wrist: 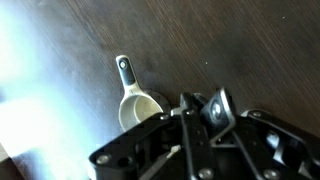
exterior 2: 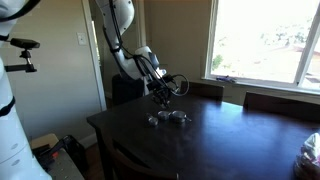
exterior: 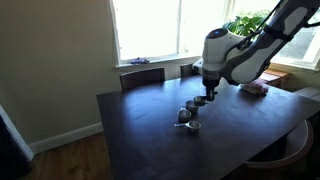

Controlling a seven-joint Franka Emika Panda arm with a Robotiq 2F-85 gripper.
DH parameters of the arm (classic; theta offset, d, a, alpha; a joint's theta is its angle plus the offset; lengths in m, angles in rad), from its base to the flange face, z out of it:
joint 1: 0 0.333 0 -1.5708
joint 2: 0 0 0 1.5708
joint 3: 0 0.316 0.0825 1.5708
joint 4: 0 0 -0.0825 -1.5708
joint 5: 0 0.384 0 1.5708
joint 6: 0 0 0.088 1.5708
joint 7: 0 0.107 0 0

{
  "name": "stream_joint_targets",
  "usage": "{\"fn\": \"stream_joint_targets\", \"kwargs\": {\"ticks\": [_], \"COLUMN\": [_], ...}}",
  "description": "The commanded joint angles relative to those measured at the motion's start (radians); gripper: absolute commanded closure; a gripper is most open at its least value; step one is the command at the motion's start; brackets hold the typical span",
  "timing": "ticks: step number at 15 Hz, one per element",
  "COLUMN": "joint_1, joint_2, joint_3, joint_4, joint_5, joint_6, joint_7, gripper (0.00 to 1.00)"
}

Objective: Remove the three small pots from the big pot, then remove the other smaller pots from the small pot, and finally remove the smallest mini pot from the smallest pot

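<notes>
Several tiny silver pots stand grouped on the dark table in both exterior views (exterior: 187, 121) (exterior 2: 170, 118); at that size I cannot tell which is the big pot. In the wrist view one silver pot (wrist: 138, 108) with a thin handle pointing away rests on the table beside my fingers, its inside empty. My gripper (wrist: 205, 110) hangs just above the group (exterior: 203, 97) (exterior 2: 165, 93), shut. A small shiny pot (wrist: 218, 105) sits tilted between the fingertips, partly hidden by them.
The dark wooden table (exterior: 150, 140) has chairs (exterior: 143, 75) along its far edge under the window. A pinkish stack (exterior: 255, 88) lies near the arm's side of the table. A bracket holds a camera (exterior 2: 25, 50) beside the table.
</notes>
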Motion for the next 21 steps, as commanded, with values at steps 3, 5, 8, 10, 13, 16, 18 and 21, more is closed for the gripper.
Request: {"fn": "stream_joint_targets", "kwargs": {"ticks": [3, 5, 8, 10, 13, 16, 18, 21], "joint_1": [0.049, 0.048, 0.055, 0.067, 0.078, 0.085, 0.085, 0.096], "joint_2": [0.056, 0.104, 0.188, 0.244, 0.319, 0.359, 0.361, 0.341], "joint_3": [-0.073, -0.066, -0.058, -0.063, -0.064, -0.063, -0.061, -0.069], "joint_4": [0.028, 0.060, 0.126, 0.178, 0.249, 0.290, 0.290, 0.265], "joint_5": [-0.138, -0.149, -0.147, -0.145, -0.135, -0.135, -0.138, -0.162], "joint_6": [-0.085, -0.127, -0.179, -0.193, -0.215, -0.229, -0.224, -0.206], "joint_7": [0.273, 0.338, 0.422, 0.478, 0.518, 0.532, 0.526, 0.528], "gripper": [0.92, 0.92, 0.93, 0.92, 0.92, 0.94, 0.94, 0.62]}}
